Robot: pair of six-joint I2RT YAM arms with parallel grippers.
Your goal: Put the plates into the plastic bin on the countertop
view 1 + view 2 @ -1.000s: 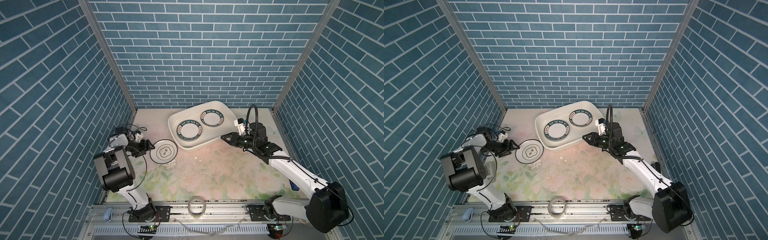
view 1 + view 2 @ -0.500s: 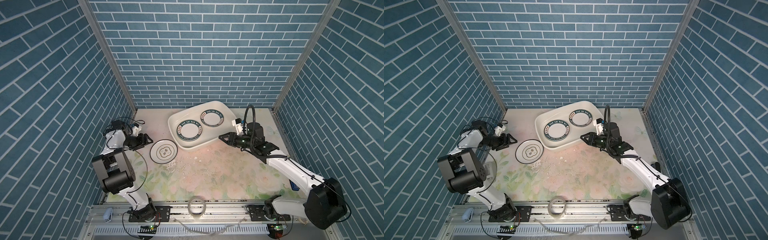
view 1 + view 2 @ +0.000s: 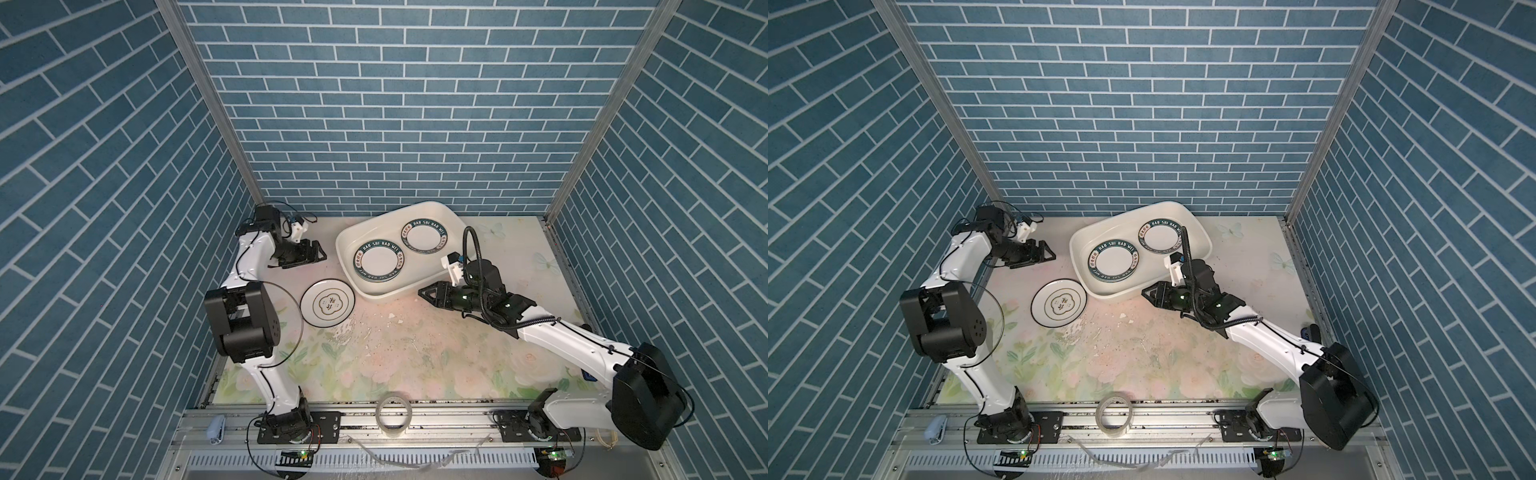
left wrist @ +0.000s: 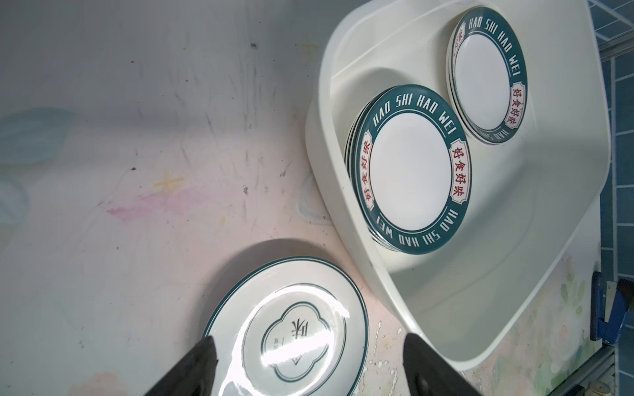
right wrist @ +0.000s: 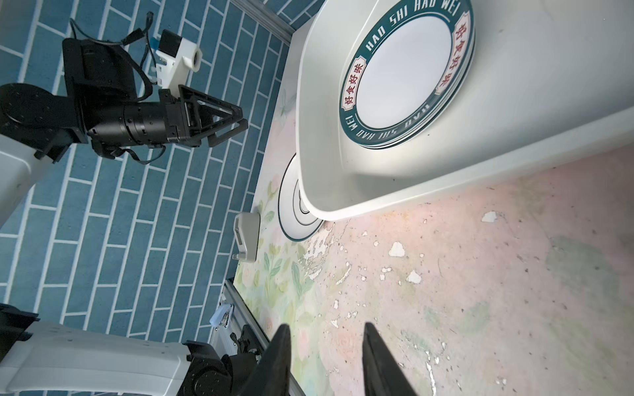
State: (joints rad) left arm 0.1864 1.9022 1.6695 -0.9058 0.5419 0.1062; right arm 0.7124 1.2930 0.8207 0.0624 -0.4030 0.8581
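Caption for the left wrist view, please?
Open left hand faces the flower-emblem plate beside the bin of stacked plates.

2 white arms, black joints, looping black cables

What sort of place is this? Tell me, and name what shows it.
Probably a robot test cell staged as a kitchen: printed brick walls, two arms bolted to a rail, a flowered countertop with a bin of plates.

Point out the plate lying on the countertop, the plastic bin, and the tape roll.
plate on the countertop (image 3: 327,306): a top view, its centre emblem.
plastic bin (image 4: 480,267): left wrist view, bare floor.
tape roll (image 3: 392,430): a top view, front of its band.
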